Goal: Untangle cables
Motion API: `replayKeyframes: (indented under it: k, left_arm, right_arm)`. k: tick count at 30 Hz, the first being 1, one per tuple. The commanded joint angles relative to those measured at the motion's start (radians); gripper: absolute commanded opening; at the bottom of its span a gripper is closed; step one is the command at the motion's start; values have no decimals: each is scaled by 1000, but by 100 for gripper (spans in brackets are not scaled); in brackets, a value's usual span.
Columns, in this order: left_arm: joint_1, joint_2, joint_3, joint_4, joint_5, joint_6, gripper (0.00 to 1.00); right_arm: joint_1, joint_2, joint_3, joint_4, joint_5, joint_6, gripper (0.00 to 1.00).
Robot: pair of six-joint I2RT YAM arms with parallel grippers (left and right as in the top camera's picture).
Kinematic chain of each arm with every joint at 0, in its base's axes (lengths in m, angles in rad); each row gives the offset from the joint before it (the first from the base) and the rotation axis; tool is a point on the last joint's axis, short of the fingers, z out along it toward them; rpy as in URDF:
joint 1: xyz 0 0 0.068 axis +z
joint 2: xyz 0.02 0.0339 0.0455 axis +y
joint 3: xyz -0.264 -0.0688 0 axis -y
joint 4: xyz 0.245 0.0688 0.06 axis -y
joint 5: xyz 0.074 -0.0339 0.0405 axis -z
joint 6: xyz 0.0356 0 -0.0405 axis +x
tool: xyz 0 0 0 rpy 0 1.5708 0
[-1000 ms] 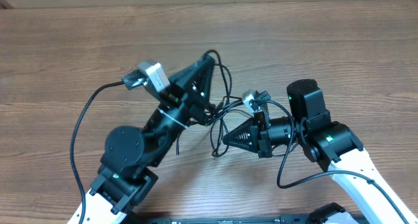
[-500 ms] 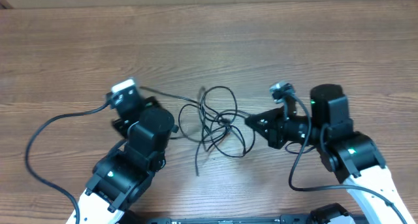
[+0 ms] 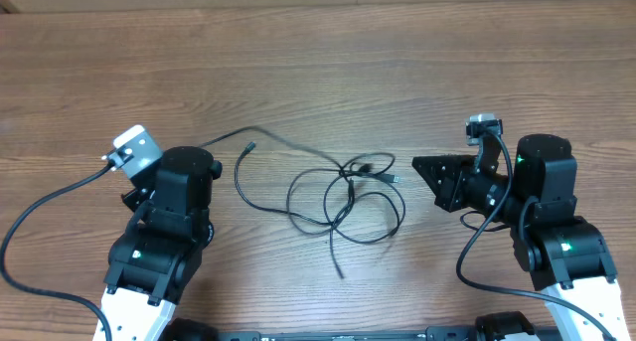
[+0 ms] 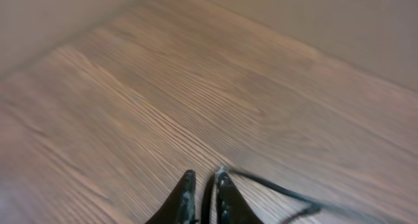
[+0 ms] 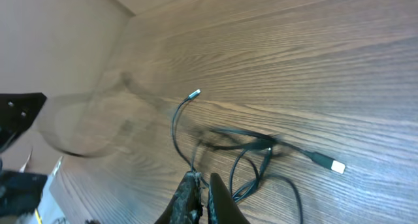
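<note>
Though unseen overhead, left claw (image 4: 205,179) (slightly ajar).

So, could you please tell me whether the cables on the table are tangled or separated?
Tangled: the cables cross in several overlapping loops around a small knot; more than one plug end trails free.

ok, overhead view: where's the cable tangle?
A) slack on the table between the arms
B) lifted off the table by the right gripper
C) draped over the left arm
A: the cables lie loose on the table; the right gripper is shut, clear of them.
</note>
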Motion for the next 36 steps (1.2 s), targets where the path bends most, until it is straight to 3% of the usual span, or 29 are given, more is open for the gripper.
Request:
replayKeyframes:
  k: [1, 2, 3, 8, 10, 11, 14, 19, 29, 32, 33, 34, 36]
  left_arm:
    - [6, 4, 8, 1, 237, 6, 77]
    - [6, 8, 8, 0, 279, 6, 93]
    - [6, 12, 8, 0, 324, 8, 100]
    - [5, 54, 8, -1, 549, 10, 100]
    - [5, 77, 8, -3, 634, 11, 100]
    - [5, 89, 8, -5, 669, 14, 100]
    - [3, 136, 8, -5, 784, 71, 100]
    - [3, 193, 8, -19, 903, 124, 100]
    - [3, 203, 8, -39, 908, 202, 100]
    - [3, 202, 8, -61, 908, 288, 88]
    - [3, 200, 8, -71, 908, 322, 79]
    - [3, 191, 8, -91, 908, 380, 57]
    - [4, 173, 11, -115, 904, 400, 48]
  right_arm:
    - [-6, -12, 17, 2, 36, 48, 4]
    - [-6, -12, 17, -2, 36, 48, 4]
    - [-6, -12, 17, -5, 36, 47, 4]
    - [-6, -12, 17, -14, 37, 46, 4]
    - [-6, -12, 17, -22, 44, 35, 10]
    - [-6, -12, 17, -34, 61, 35, 27]
    - [-6, -8, 17, -83, 78, 35, 47]
    - [-3, 35, 17, -163, 51, 35, 100]
    - [59, 257, 15, -197, -98, -73, 100]
    - [136, 323, 15, -172, -52, -93, 100]
    - [165, 346, 15, -163, -14, -93, 100]
    - [224, 398, 15, -150, 61, -85, 100]
    - [270, 454, 15, -141, 97, -84, 100]
